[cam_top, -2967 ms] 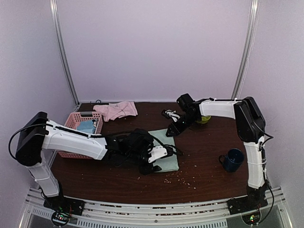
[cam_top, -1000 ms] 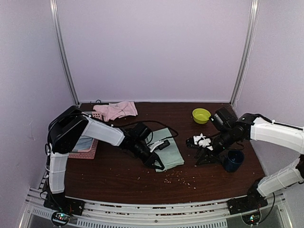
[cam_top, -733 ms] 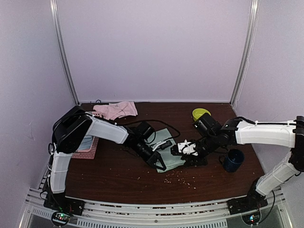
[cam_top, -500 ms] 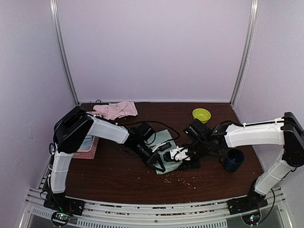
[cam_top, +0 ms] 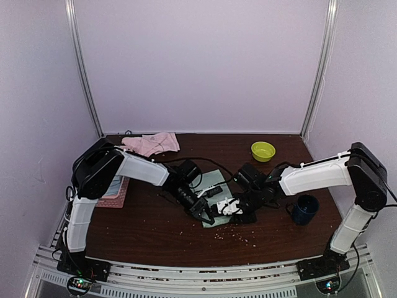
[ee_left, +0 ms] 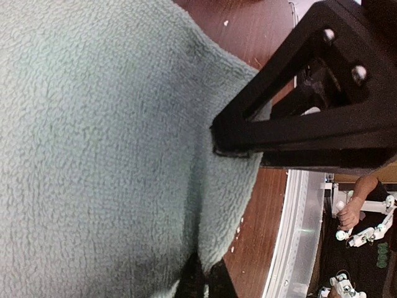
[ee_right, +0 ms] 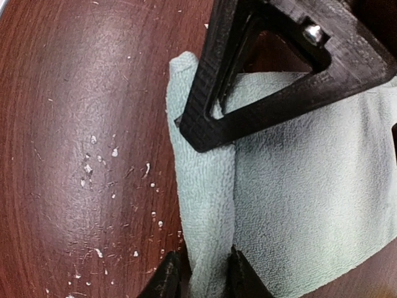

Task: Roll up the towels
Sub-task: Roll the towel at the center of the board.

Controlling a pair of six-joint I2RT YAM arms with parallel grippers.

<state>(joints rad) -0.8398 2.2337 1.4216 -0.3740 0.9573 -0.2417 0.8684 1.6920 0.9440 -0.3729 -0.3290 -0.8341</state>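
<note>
The sage green towel (cam_top: 217, 189) lies flat at the table's middle, its near edge folded over into a narrow strip (ee_right: 208, 186). My left gripper (cam_top: 207, 215) is shut on that edge at the near left corner; in the left wrist view its fingertips (ee_left: 200, 284) pinch the cloth. My right gripper (cam_top: 225, 208) sits just to the right on the same edge. Its jaws (ee_right: 201, 279) close round the folded strip, which narrows between them. The pale pink towel (cam_top: 152, 143) lies crumpled at the back left, away from both grippers.
A pink basket (cam_top: 116, 192) with blue-grey cloth stands at the left edge. A yellow bowl (cam_top: 263, 151) sits at the back right, and a dark blue mug (cam_top: 305, 208) stands right of the right gripper. Pale crumbs (cam_top: 236, 231) dot the table near the towel.
The right arm swung left from beside the mug to the green towel's near edge, and its jaws narrowed round the fold. The left gripper closed on the towel.
</note>
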